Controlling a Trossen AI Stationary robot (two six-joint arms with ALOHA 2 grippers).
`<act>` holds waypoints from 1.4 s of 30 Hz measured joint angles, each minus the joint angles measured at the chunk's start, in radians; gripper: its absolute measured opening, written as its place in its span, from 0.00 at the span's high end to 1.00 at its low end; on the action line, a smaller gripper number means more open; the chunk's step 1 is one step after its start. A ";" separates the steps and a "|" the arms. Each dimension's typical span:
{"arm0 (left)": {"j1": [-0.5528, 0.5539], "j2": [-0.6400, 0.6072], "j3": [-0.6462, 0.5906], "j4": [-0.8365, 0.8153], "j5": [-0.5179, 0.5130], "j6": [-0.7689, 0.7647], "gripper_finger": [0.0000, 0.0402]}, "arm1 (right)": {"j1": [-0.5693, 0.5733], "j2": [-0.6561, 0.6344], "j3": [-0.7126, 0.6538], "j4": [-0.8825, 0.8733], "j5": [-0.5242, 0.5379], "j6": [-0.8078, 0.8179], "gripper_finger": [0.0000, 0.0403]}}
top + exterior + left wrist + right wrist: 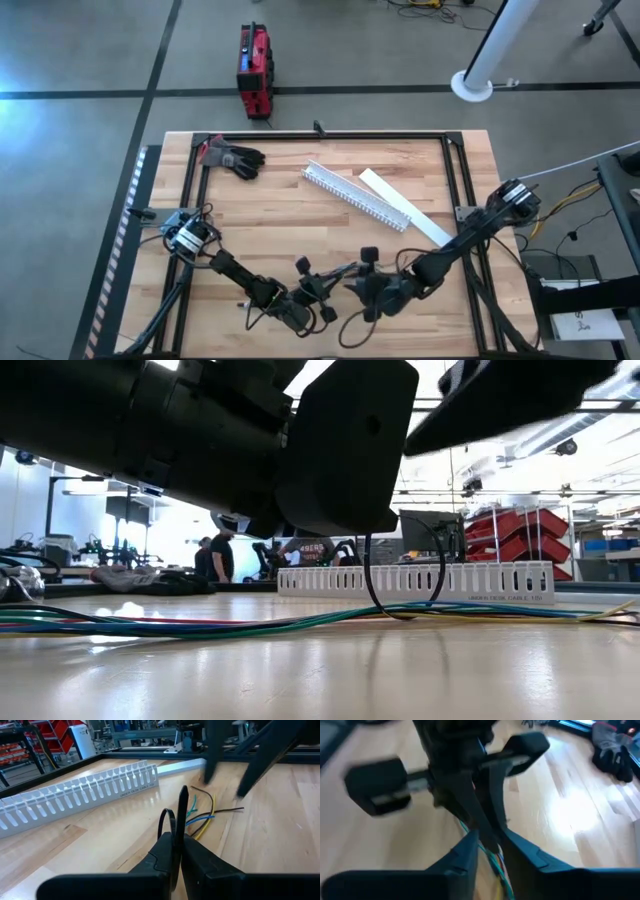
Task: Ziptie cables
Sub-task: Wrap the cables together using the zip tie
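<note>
The cables (200,626) are a bundle of green, blue, reddish and dark wires lying along the table near its front edge; their loose ends (200,815) show in the left wrist view. My left gripper (176,840) at the front middle (300,315) is shut on a black zip tie (167,822), whose loop hangs down to the table (400,585). My right gripper (490,847) stands just to its right (372,292), open and empty above the cables (492,860), facing the left gripper. My left gripper pinches the zip tie between its two fingertips (197,852). The tie's loop (164,820) and its straight tail (183,800) stick out beyond the fingertips. My right gripper holds no wires; the coloured wires (495,865) lie on the table below and only show through the gap between its two open fingers.
A white slotted channel (355,195) and its flat lid (405,205) lie slantwise mid-table, behind the grippers. A dark glove (235,158) rests at the far left. A black frame (330,136) borders the table. A red case (254,68) stands on the floor beyond.
</note>
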 joint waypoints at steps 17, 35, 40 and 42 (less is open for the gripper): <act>0.000 0.000 0.000 0.001 0.051 0.052 0.99 | -0.115 0.010 0.000 0.044 -0.247 -0.246 0.66; 0.002 0.001 0.000 0.001 0.055 0.053 0.99 | -0.119 0.006 0.000 0.040 -0.297 -0.254 0.98; 0.003 0.000 0.000 0.005 0.055 0.053 0.98 | -0.115 -0.015 0.026 -0.051 -0.296 -0.243 0.99; 0.003 0.000 0.001 0.004 0.054 0.053 0.98 | -0.112 -0.028 0.042 -0.101 -0.297 -0.235 0.99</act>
